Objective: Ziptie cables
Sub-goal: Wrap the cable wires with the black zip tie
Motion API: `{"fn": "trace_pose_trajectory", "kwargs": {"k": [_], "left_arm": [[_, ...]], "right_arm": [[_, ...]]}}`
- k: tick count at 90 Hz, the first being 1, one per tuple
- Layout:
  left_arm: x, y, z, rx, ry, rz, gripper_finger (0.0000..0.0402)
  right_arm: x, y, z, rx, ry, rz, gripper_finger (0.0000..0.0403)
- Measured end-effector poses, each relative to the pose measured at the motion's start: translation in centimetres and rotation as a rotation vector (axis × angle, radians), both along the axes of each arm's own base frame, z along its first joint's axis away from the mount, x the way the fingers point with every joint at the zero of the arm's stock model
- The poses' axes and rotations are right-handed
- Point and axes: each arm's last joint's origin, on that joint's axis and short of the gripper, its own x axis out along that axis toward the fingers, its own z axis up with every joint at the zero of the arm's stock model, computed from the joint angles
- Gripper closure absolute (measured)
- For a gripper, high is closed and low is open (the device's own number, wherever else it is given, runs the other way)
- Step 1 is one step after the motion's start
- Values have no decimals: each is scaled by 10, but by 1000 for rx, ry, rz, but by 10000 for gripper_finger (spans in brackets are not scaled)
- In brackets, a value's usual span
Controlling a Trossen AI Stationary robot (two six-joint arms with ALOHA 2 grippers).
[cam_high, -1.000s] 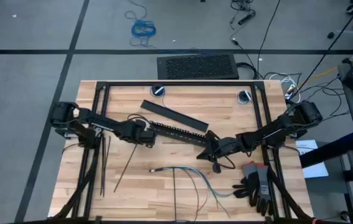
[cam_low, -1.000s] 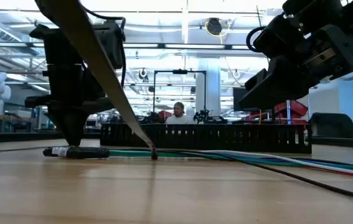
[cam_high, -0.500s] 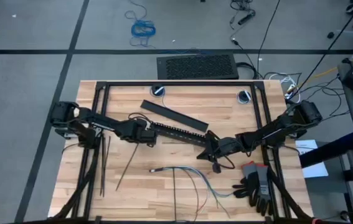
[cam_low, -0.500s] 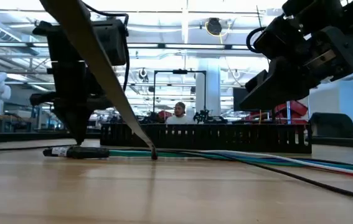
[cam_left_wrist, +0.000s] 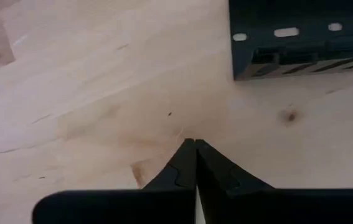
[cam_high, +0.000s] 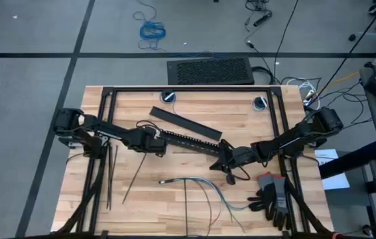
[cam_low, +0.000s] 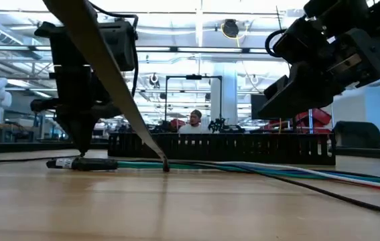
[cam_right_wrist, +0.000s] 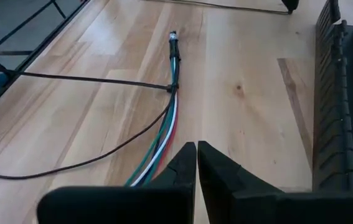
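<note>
- The cables lie on the table's near half, bunched at one end and splaying out toward the gloves; in the right wrist view the green, white and red strands run side by side to a dark tip.
- One ziptie crosses the cables at a right angle and looks cinched round them (the right wrist view shows this best).
- Another ziptie lies slanted on the wood, between the left gripper and the cables, with its top end in the left gripper; more zipties lie straight along the left edge.
- The right gripper hangs just beyond the cables, beside the end of the slotted bar; its fingers are pressed together, holding nothing.
- The left gripper sits at the bar's other end, well apart from the cables; its fingers are closed on the end of the slanted ziptie, over bare wood.
- A flat black bar lies behind the slotted one.
- In the low view a person sits in the room beyond.
</note>
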Motion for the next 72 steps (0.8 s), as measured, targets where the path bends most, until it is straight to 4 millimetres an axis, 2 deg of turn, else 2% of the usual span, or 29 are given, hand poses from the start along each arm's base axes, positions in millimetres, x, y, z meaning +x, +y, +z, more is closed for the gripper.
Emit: {"fn": "trace_pose_trajectory", "kwargs": {"k": [39, 72], "left_arm": [[0, 0, 0, -8, 2, -19, 389], [0, 0, -4, -14, -4, -18, 282]], "right_arm": [[0, 0, 0, 0, 2, 0, 394], [0, 0, 0, 2, 2, -1, 394]]}}
